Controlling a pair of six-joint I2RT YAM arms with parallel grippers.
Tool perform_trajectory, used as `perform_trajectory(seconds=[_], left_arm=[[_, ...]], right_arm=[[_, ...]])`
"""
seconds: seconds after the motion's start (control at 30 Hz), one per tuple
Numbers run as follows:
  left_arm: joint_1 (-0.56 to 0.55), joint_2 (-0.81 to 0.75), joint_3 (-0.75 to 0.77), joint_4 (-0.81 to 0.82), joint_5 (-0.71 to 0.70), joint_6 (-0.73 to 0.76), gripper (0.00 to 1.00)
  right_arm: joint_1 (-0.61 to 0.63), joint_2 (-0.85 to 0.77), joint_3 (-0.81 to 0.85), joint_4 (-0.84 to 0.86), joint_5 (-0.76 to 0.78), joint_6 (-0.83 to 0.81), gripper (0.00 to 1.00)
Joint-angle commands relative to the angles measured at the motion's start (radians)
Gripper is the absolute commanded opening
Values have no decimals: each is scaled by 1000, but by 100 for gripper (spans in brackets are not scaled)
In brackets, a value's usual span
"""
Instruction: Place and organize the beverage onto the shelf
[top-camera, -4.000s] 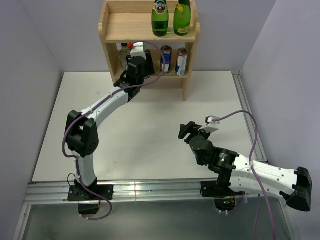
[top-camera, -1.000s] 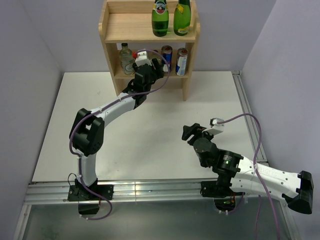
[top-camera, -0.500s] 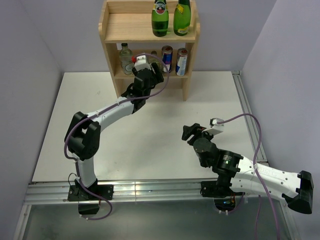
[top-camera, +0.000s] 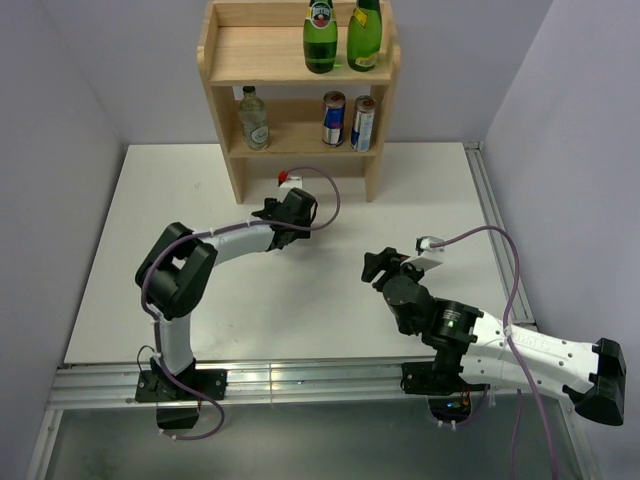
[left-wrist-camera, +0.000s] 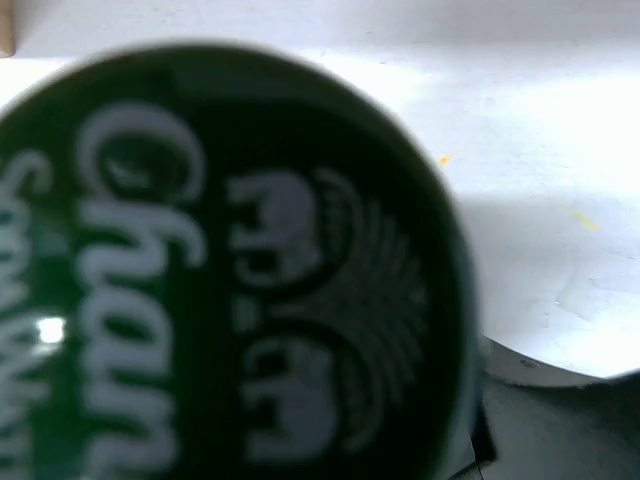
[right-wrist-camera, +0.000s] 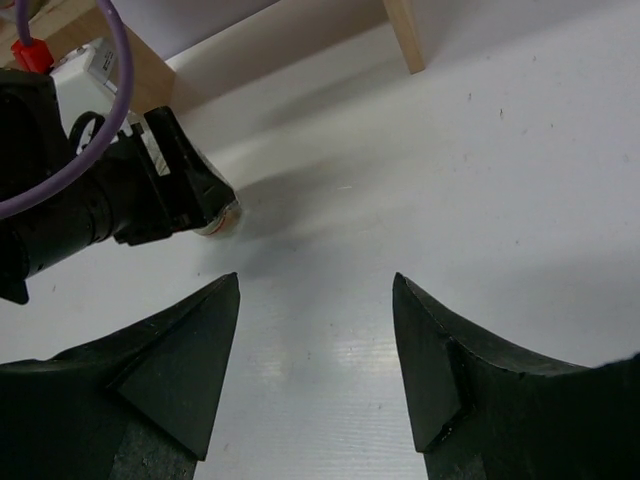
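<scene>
A green-labelled bottle (left-wrist-camera: 220, 280) fills the left wrist view, close to the lens and blurred. Its dark green label carries white lettering and an elephant emblem. In the right wrist view its shiny end rim (right-wrist-camera: 222, 217) shows at the tip of the left gripper (right-wrist-camera: 200, 200), low over the table (top-camera: 300, 300). The black fingers (right-wrist-camera: 175, 160) lie against the bottle, so this gripper appears clamped on it. The bottle itself is hidden in the top view.

The left gripper (top-camera: 290, 212) is in front of the shelf (top-camera: 213, 55) and apart from it, near the shelf's foot. The left arm reaches forward toward the shelf.

The shelf stands at the far edge of the table.
- Top tier: two green bottles (top-camera: 320, 38) (top-camera: 364, 38) stand upright, side by side at the right.
- Middle tier: a clear bottle (top-camera: 254, 120) stands at the left. Two cans (top-camera: 333, 118) (top-camera: 363, 123) stand just beside each other at the right. A bare stretch lies between the bottle and the cans.

The right gripper (right-wrist-camera: 315, 285) has its fingers spread wide with nothing between them. It hangs over bare table, well apart from the shelf and to the right of the left gripper.
</scene>
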Motion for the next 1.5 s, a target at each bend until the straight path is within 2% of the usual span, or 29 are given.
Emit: perform_trajectory(seconds=[0.0,0.27,0.47,0.7,0.93,1.27,1.47], left_arm=[[9,-49,-2,-38,-29,-5,0],[3,-92,-35,-38,-35,-25,0],[-30,-164,-176,30,-32,-76,0],[-102,-190,-315,117,-136,-128,0],[-168,-265,-363,165,-251,-149,0],[-226,-392,-516,458,-433,-85,0],[-249,-414,-529,550,-489,-33,0]], right_arm=[[9,-19,13,6,51,14,70],[9,-40,15,-14,56,15,70],[7,-13,6,24,39,3,70],[10,12,2,29,25,21,69],[13,7,1,15,29,32,68],[16,3,-13,12,43,44,68],[18,10,-19,18,49,40,68]])
